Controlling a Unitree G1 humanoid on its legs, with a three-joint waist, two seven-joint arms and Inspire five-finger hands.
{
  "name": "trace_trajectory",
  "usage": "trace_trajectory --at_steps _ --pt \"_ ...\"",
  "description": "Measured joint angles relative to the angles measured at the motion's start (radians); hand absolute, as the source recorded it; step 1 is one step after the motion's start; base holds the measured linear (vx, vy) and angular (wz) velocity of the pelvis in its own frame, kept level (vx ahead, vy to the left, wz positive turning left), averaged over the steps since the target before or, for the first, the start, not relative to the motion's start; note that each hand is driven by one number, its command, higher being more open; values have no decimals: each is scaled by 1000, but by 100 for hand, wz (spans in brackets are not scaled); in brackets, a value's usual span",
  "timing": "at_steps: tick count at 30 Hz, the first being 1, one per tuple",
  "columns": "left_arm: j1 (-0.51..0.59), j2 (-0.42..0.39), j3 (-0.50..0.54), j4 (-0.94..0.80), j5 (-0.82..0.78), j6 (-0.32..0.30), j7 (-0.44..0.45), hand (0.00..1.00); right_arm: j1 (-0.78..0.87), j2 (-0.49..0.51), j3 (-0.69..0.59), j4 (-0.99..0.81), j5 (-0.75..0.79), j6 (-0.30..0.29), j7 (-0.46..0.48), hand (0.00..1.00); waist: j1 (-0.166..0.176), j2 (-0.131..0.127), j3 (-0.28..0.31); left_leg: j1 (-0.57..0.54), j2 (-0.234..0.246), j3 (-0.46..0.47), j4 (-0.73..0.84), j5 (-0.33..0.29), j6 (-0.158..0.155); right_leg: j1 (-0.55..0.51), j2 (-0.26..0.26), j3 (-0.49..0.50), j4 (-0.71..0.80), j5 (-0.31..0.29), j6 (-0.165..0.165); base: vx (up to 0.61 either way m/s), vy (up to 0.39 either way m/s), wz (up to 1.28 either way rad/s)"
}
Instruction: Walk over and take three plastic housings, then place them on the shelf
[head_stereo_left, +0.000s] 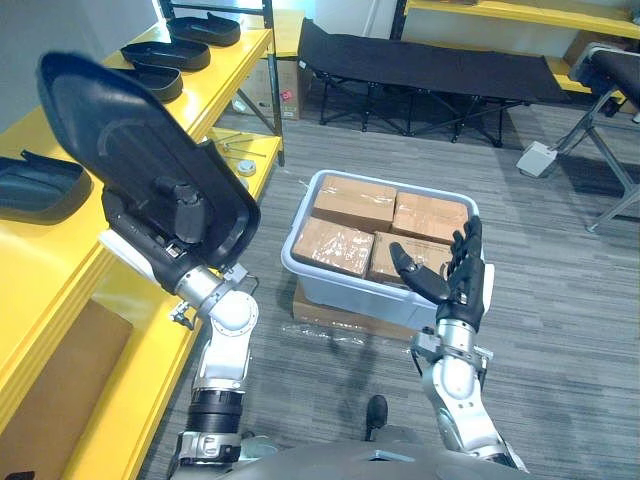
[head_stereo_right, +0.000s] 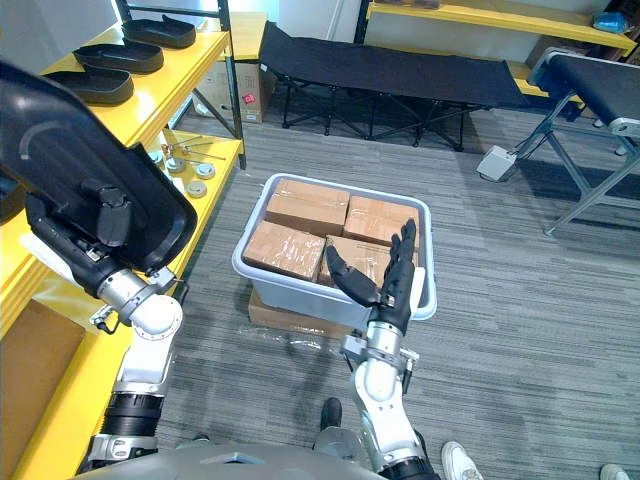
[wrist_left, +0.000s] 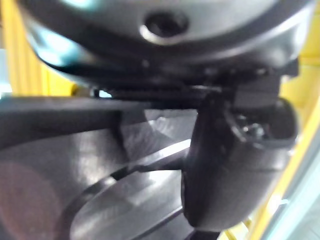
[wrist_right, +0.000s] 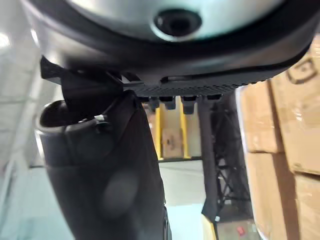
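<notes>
Plastic housing (head_stereo_left: 120, 130): clamped between left hand (head_stereo_left: 150, 238) thumb and fingers, long axis tilted up-left over yellow shelf (head_stereo_left: 70, 265); right hand (head_stereo_left: 455, 275) spread, empty.

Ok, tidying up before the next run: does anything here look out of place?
Only by the grey bin: the flat cardboard box under it juts out, and loose clear wrap trails on the floor there. Housings on the yellow shelf lie in a neat row.
</notes>
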Motion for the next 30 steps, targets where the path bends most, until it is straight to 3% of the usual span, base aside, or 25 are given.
trace_trajectory --at_steps 4,7,10,15,20,26,30 --pt "137 24 -1 -82 -92 -92 -140 0 101 -10 -66 22 24 39 106 100 -8 27 -15 -13 0 2 1 -5 0 -12 0 0 0 0 2 32 12 0" --pt "241 22 -10 -105 -255 -160 -276 0 136 -15 -103 61 57 46 148 100 -11 36 -20 -14 1 2 9 -8 0 -9 0 -1 1 1 3 13 4 0" --pt "301 22 -8 -106 -370 -179 -377 0 146 -18 -115 61 55 44 153 100 -9 35 -20 -12 1 -6 23 -19 2 4 -3 -6 0 0 5 -8 9 5" --pt "347 25 8 -136 -400 -199 -464 0 117 -40 -90 65 57 39 201 100 17 36 -21 -18 0 -33 34 -26 10 25 -8 -36 0 -20 7 -30 6 15" --pt "385 25 14 -263 -394 -200 -499 0 34 -45 -36 103 58 31 266 100 55 49 -22 -56 -2 -110 34 -18 11 43 -16 -118 0 -30 6 -8 -2 43" --pt "438 22 67 -314 -402 -210 -578 0 -63 -48 115 125 -31 51 227 100 140 63 -24 -108 -20 -269 32 15 6 105 -29 -276 1 -43 22 30 1 75" --pt "510 20 82 -320 -570 -251 -700 0 -116 -43 184 125 -55 73 191 100 190 55 -27 -121 -40 -309 28 21 12 124 -44 -317 5 -51 32 25 37 40"
